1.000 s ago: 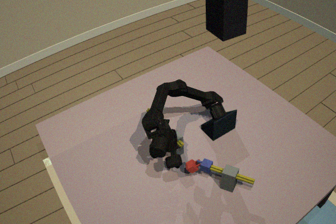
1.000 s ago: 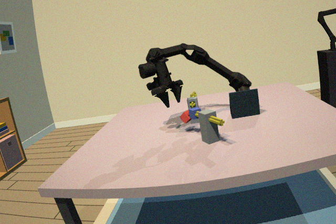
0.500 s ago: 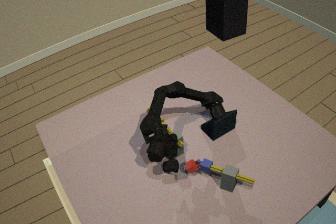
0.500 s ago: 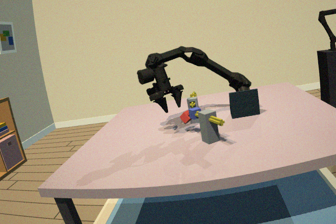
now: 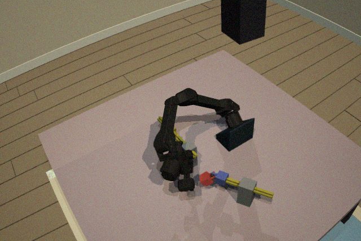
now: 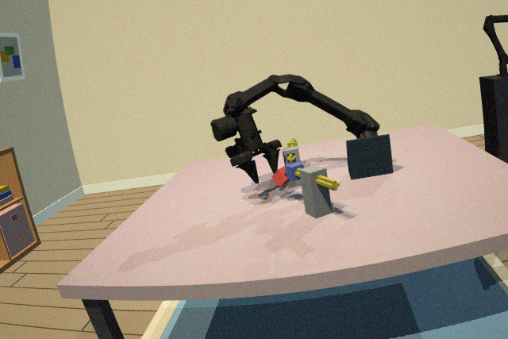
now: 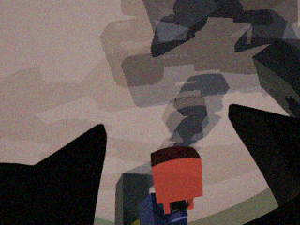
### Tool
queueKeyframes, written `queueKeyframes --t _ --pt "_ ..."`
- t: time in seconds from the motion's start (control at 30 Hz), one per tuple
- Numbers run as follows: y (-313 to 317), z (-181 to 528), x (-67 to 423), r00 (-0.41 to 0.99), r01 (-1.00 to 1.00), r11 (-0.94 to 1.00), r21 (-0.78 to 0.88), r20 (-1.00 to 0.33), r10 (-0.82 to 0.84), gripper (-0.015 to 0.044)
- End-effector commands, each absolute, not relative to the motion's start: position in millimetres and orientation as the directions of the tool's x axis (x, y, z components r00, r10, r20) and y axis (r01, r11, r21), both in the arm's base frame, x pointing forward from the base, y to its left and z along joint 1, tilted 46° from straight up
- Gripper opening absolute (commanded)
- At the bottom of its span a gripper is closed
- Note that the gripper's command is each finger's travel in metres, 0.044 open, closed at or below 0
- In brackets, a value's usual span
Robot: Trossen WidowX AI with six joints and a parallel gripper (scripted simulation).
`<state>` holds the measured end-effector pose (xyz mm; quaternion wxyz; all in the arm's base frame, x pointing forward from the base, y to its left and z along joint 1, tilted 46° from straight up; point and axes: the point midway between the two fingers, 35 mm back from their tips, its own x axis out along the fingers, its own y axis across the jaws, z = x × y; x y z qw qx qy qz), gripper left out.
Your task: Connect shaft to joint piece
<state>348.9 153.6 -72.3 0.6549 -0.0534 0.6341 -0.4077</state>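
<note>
The red joint piece (image 5: pixel 206 178) (image 6: pixel 280 178) (image 7: pixel 176 178) hangs on a blue hinge block (image 5: pixel 221 177) (image 6: pixel 292 171) (image 7: pixel 159 216) at the end of the fixed yellow shaft (image 5: pixel 263 193) (image 6: pixel 325 182). That shaft sits in a grey block (image 5: pixel 246 191) (image 6: pixel 316 195). The second yellow shaft (image 5: pixel 176 136) (image 6: pixel 292 143) runs through another grey block (image 5: pixel 188 146) (image 6: pixel 290 150), partly hidden behind my arm. My gripper (image 5: pixel 193 175) (image 6: pixel 264 171) (image 7: pixel 169 120) is open and empty. It sits low over the table just left of the red piece, its fingers to either side and apart from it.
The arm's dark base box (image 5: pixel 236 134) (image 6: pixel 369 156) stands on the pink table (image 5: pixel 116 145) (image 6: pixel 205 236) behind the shafts. A black pedestal (image 5: pixel 243 6) (image 6: pixel 494 113) stands on the floor beyond the table. A shelf (image 6: pixel 12 208) is far left.
</note>
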Motion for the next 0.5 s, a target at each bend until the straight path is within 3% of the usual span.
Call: queueKeyframes --t 0.0,0.47 --pt "158 -80 333 -0.144 0.461 0.661 -0.593 -0.784 -0.603 0.044" --pt "168 -96 293 -0.145 0.463 0.659 -0.593 -0.784 -0.604 0.044"
